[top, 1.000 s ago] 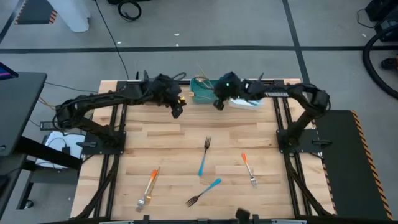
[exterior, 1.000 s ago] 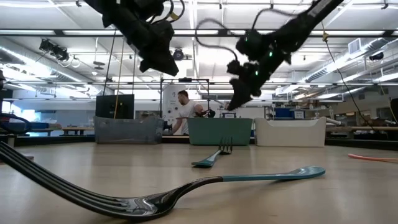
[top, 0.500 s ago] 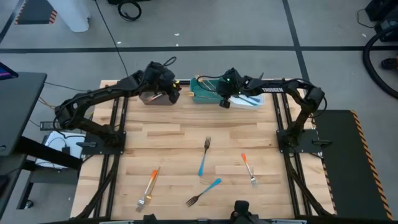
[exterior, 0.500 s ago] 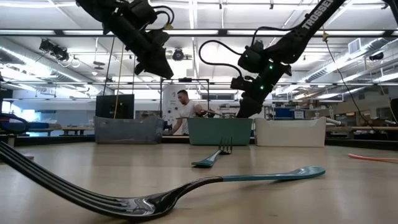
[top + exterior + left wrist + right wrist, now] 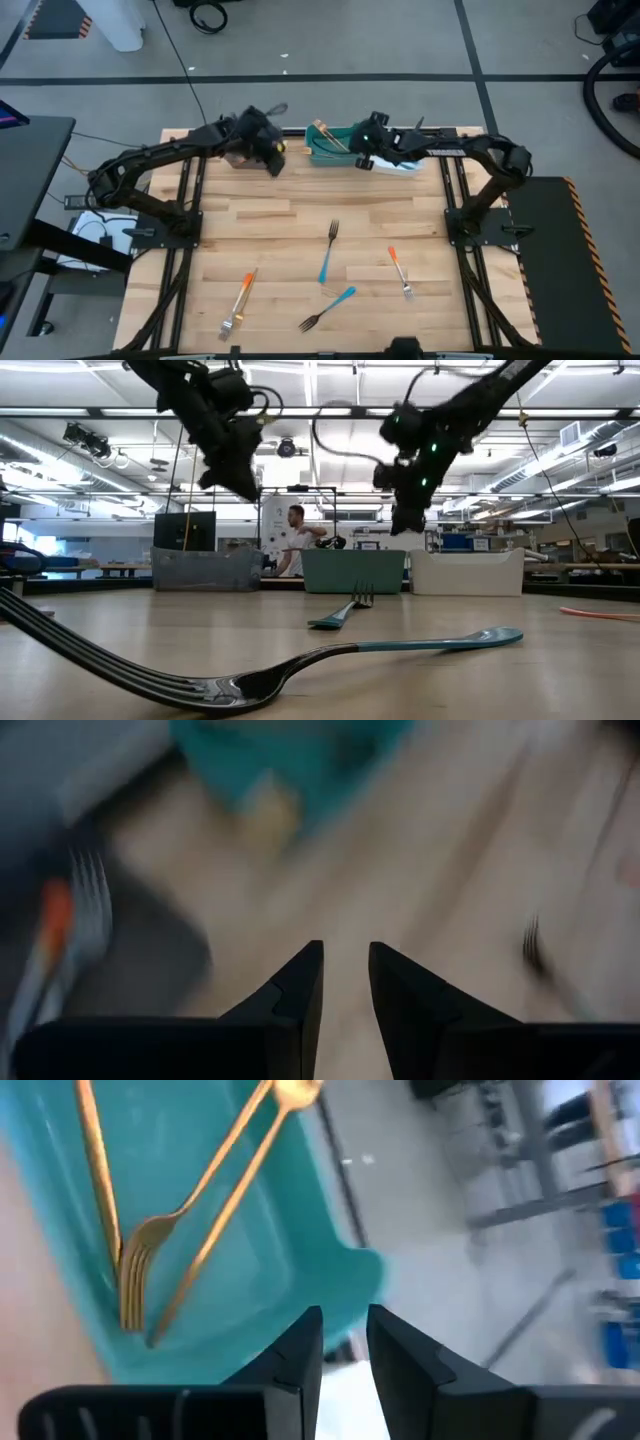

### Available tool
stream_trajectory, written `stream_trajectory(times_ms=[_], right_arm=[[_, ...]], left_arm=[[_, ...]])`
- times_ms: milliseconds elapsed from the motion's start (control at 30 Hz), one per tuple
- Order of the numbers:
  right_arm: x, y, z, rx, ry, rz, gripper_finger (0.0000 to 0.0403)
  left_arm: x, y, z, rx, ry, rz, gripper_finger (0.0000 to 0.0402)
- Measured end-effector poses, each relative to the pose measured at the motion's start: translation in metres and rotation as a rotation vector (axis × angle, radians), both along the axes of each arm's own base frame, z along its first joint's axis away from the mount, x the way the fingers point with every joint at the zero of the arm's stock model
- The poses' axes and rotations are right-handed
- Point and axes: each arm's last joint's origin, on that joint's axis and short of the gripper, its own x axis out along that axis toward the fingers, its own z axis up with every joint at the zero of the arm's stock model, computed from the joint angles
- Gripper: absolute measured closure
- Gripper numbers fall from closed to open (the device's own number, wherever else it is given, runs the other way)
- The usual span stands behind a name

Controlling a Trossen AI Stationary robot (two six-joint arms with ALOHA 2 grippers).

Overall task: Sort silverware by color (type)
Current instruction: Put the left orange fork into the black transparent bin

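Four forks lie flat on the wooden table in the high view: two with blue handles (image 5: 326, 262) (image 5: 340, 298) and two with orange handles (image 5: 396, 260) (image 5: 245, 290). My left gripper (image 5: 274, 168) hovers at the grey bin (image 5: 240, 155), where an orange-handled fork (image 5: 55, 940) lies. It is narrowly open and holds nothing. My right gripper (image 5: 362, 163) hangs between the teal bin (image 5: 325, 152) and the white bin (image 5: 400, 165). It is also narrowly open and holds nothing. Gold forks (image 5: 135, 1270) lie in the teal bin (image 5: 250, 1280).
The three bins stand in a row along the table's far edge: grey (image 5: 205, 570), teal (image 5: 355, 572) and white (image 5: 468, 572). Bare wood lies between the bins and the forks. A person (image 5: 296, 540) is in the room beyond the table.
My left gripper went from over the bare table toward the far edge, over the grey bin, then came back a little toward the near edge. My right gripper moved a short way toward the table's right, staying by the teal and white bins. The forks on the table stayed put.
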Motion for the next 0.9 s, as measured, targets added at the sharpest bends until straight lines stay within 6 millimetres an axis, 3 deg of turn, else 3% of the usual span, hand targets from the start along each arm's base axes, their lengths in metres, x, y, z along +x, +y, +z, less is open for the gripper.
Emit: stream_trajectory(times_ms=[133,267,400,567,900], right_arm=[[-0.005,0.034,0.029,-0.025,-0.035,0.04,0.0313],[-0.016,0.06,0.054,0.058,-0.247,-0.033,0.0312],[-0.029,0.078,0.069,0.161,-0.418,-0.133,0.0313],[-0.038,0.096,0.076,0.276,-0.472,-0.127,0.0313],[-0.045,0.124,0.066,0.499,-0.407,-0.156,0.0314]], left_arm=[[-0.007,-0.028,-0.013,-0.128,0.212,-0.071,0.031],[-0.005,-0.06,-0.017,-0.242,0.315,-0.045,0.031],[0.0,-0.095,-0.019,-0.244,0.389,0.043,0.031],[0.001,-0.137,-0.02,-0.243,0.433,0.155,0.031],[-0.011,-0.216,-0.026,-0.309,0.454,0.341,0.031]])
